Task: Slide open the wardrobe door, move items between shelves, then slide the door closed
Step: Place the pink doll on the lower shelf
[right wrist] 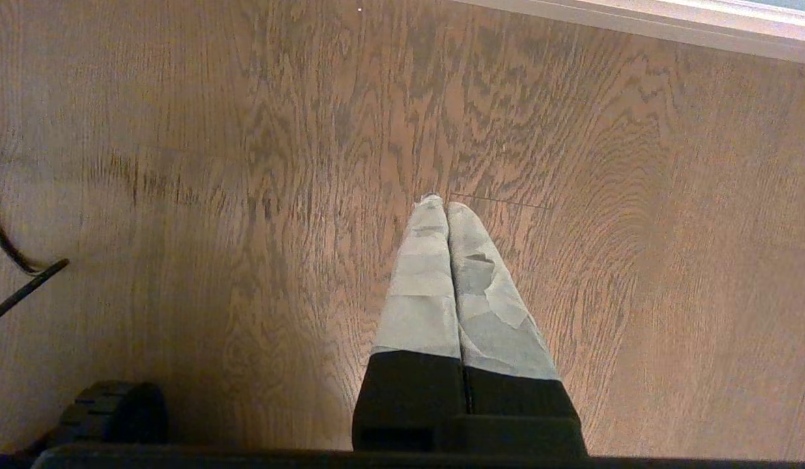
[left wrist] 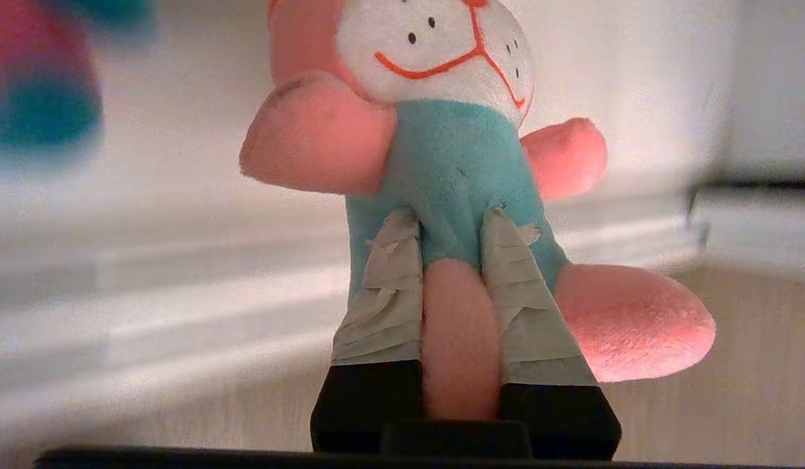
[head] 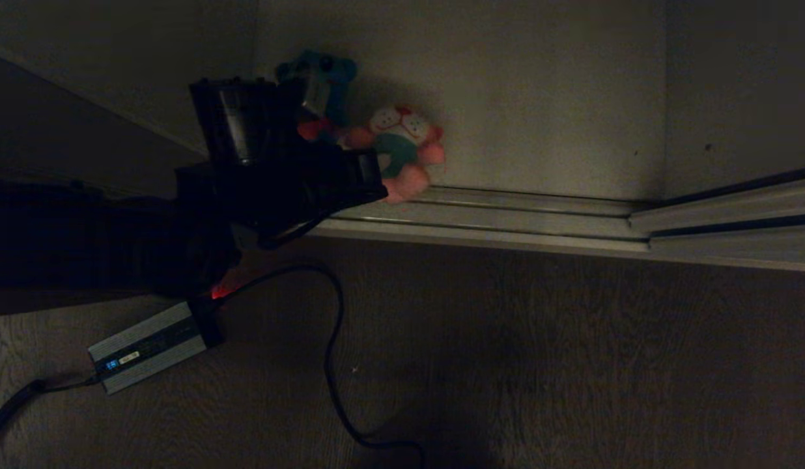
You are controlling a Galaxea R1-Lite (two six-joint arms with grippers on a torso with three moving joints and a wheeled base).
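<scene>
My left gripper is shut on one pink leg of the pink plush toy, which has a white face and a teal shirt. In the head view my left gripper holds that pink toy at the front edge of the off-white bottom shelf, just over the floor track. The blue toy lies on the same shelf behind my arm and shows blurred in the left wrist view. A pale panel at the right, the sliding wardrobe door, stands in the track. My right gripper is shut and empty above the wooden floor.
The ribbed metal floor track runs along the shelf's front. On the wooden floor lie a silver power adapter and its looping black cable. A stretch of cable lies near my right arm.
</scene>
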